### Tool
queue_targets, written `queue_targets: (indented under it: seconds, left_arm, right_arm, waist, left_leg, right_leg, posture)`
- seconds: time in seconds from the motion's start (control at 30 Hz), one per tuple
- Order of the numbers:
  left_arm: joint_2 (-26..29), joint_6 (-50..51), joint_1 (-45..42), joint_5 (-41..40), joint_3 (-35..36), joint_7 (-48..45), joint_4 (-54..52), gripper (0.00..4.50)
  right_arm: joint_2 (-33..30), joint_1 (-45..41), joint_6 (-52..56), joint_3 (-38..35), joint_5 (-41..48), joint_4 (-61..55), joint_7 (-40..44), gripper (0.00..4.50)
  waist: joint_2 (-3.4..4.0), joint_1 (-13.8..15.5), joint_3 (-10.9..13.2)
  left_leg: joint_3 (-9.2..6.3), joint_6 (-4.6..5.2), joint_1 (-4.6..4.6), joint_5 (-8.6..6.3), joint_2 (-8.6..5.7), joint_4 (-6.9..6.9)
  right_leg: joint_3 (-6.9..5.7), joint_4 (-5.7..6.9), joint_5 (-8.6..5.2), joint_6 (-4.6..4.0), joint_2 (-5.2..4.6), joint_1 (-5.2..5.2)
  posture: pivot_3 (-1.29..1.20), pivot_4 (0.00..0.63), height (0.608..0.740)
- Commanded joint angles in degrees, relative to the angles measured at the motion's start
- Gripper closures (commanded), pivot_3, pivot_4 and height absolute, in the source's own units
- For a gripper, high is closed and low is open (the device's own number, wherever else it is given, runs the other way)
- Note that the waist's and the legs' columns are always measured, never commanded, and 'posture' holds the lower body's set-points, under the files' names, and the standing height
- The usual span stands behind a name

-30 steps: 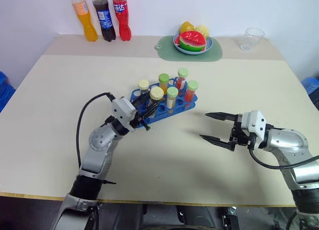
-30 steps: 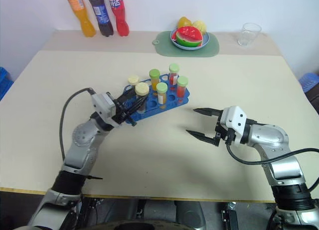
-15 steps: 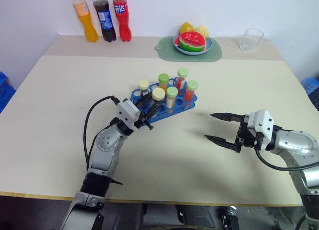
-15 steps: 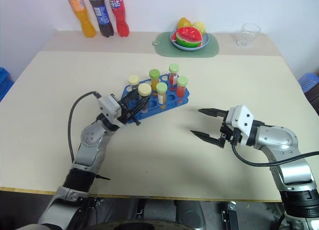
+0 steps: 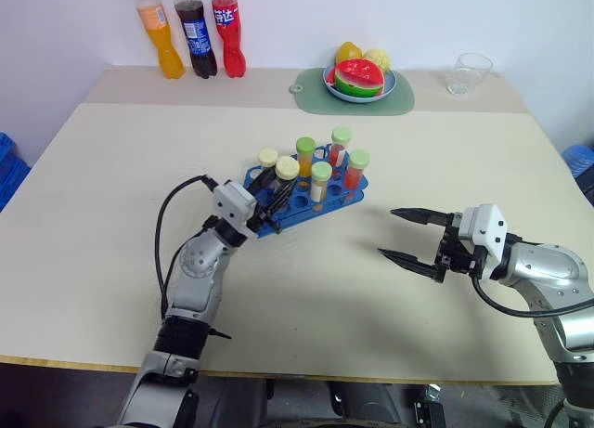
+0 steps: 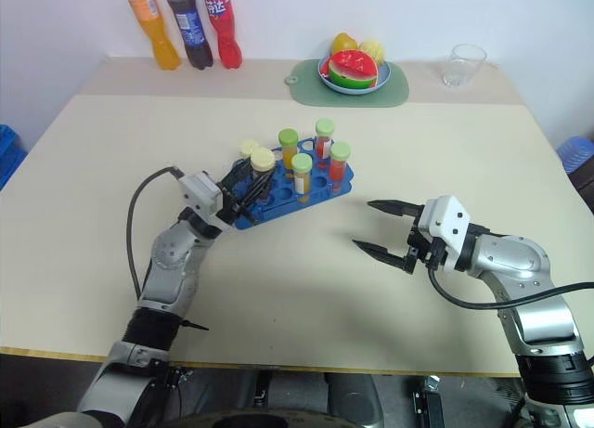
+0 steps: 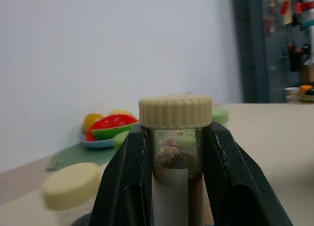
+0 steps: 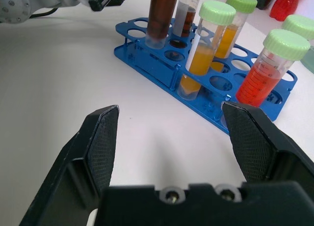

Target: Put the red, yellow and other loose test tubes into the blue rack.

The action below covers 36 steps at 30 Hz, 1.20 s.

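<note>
Over blue plastic rack (image 5: 306, 198), left tool (image 5: 269, 191) pinches cream-capped brown test tube (image 7: 175, 152); right tool (image 5: 401, 235) spread above beige table (image 5: 306, 298).

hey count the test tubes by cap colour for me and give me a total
Green caps: 4
Cream caps: 2, one of them held by the left gripper at the blue rack
Total: 6 test tubes

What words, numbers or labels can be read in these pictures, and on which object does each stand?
"45": a graduation mark on the held test tube, partly readable.
White characters on the red bottle: too small to read.
Label on the dark cola bottle: too blurred to read.
Scale marks on the red-filled tube: unreadable.
</note>
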Motion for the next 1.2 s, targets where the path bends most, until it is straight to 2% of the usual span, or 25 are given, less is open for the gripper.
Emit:
queue_targets:
  seconds: [0.03,0.23,0.47,0.5,0.63,0.83,1.0,1.2]
  left_arm:
    - [-0.4,-0.1,-0.8,0.1,-0.2,-0.9,1.7,3.66]
    - [-0.9,2.8,-1.3,-3.5,0.5,-4.0,3.0,3.66]
    - [-1.2,6.6,-0.7,-5.5,2.2,-3.2,-0.3,0.28]
    - [-0.5,7.5,0.1,-5.7,2.1,-3.7,-2.0,0.09]
    - [2.7,10.8,3.3,-4.5,2.8,-2.8,-8.3,0.09]
    - [9.0,15.5,12.3,-7.5,10.7,-0.4,-15.7,0.09]
    - [17.8,21.6,20.2,-14.5,17.8,-5.4,-21.5,0.09]
    - [22.7,29.1,23.3,-19.6,21.3,-7.6,-25.9,0.09]
  right_arm:
    - [0.3,0.5,-0.7,-1.3,0.4,-2.2,-0.9,0.80]
    - [0.7,1.6,-1.3,-1.2,0.2,-2.4,-1.8,0.80]
    - [1.6,1.5,-2.3,-0.6,-0.3,-1.1,-2.2,0.80]
    - [1.9,1.4,-2.3,-0.5,-0.3,-0.9,-2.5,0.80]
    - [3.8,0.8,-0.9,-0.5,-0.4,-0.8,-5.3,0.80]
    - [7.3,4.4,-3.6,-3.4,-4.9,2.0,-13.1,0.80]
    - [7.3,10.1,-0.7,-9.3,-0.9,-1.4,-15.0,0.80]
    - [8.2,11.9,3.0,-12.8,1.8,-3.6,-18.0,0.80]
  waist:
    - [-0.01,0.0,0.0]
    - [-0.01,0.1,0.0]
    - [-0.01,0.0,0.0]
    - [-0.01,-0.1,0.0]
    - [-0.01,-0.2,0.0]
    - [0.01,-0.1,0.0]
    - [0.02,-0.1,0.0]
    - [0.03,-0.1,0.0]
  left_leg:
    - [0.00,0.00,0.00,0.00,0.00,0.00]
    - [-0.02,0.00,-0.04,0.00,0.00,0.01]
    - [-0.03,0.00,-0.03,0.00,0.00,0.00]
    - [-0.03,0.01,-0.03,0.00,0.01,0.00]
    - [-0.03,0.01,-0.01,-0.01,0.05,-0.02]
    - [-0.10,0.01,0.00,-0.01,0.11,-0.05]
    - [-0.09,0.02,-0.03,-0.02,0.16,-0.10]
    - [-0.05,0.03,0.01,-0.02,0.21,-0.02]
  right_leg:
    - [0.00,0.00,0.00,0.00,0.01,-0.01]
    - [-0.02,-0.01,0.00,0.00,-0.02,-0.01]
    - [-0.02,-0.01,0.00,0.00,0.00,-0.02]
    - [-0.02,0.00,0.00,0.00,0.00,-0.02]
    - [-0.01,0.03,0.00,0.00,0.02,-0.04]
    - [-0.01,0.03,-0.01,-0.01,0.00,-0.05]
    - [0.01,0.02,-0.01,-0.02,-0.04,-0.09]
    - [0.02,0.01,-0.12,-0.21,-0.05,0.00]
  posture:
    - [0.00,0.150,0.740]
    - [0.00,0.150,0.740]
    - [0.00,0.150,0.740]
    - [0.00,0.150,0.740]
    - [0.00,0.150,0.740]
    - [0.00,0.150,0.740]
    - [0.00,0.150,0.740]
    - [0.00,0.150,0.740]
